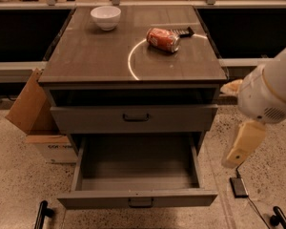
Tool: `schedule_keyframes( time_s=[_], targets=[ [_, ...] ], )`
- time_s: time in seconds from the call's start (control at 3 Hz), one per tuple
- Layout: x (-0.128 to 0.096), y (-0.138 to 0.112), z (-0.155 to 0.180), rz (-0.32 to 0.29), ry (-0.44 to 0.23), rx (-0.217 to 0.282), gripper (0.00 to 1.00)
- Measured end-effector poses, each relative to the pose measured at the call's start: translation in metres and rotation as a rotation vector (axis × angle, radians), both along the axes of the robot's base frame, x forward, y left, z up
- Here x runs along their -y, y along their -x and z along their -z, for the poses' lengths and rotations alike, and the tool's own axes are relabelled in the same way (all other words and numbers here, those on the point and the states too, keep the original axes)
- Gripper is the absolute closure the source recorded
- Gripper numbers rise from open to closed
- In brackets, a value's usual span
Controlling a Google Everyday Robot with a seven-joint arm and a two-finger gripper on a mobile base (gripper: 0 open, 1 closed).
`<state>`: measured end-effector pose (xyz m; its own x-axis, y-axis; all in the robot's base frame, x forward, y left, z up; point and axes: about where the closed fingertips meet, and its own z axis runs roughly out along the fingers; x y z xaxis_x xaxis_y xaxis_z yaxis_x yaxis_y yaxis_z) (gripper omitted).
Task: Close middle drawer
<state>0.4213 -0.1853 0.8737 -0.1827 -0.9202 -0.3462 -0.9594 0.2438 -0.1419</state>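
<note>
The middle drawer stands pulled far out beneath the counter, its box showing bare grey floor. The gripper hangs to its right, apart; it is fully open.

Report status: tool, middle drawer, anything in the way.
Tool hangs right of the drawer, not touching. Middle drawer pulled far out, not yet closed. Nothing seen blocking it.

I'm seeing dim warm light falling on the cabinet, an arc glaring on its top, shadow filling the middle drawer; the gripper is hanging pale right of the cabinet.
</note>
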Motion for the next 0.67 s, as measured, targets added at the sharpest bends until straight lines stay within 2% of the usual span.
schedule_keyframes(
  time_s=[0.33, 0.67],
  targets=[
    [-0.0292, 0.0321, 0.0921, -0.068, -0.067, -0.124, 0.00],
    [-0.0292, 0.0319, 0.0918, -0.068, -0.068, -0.123, 0.00]
  ],
)
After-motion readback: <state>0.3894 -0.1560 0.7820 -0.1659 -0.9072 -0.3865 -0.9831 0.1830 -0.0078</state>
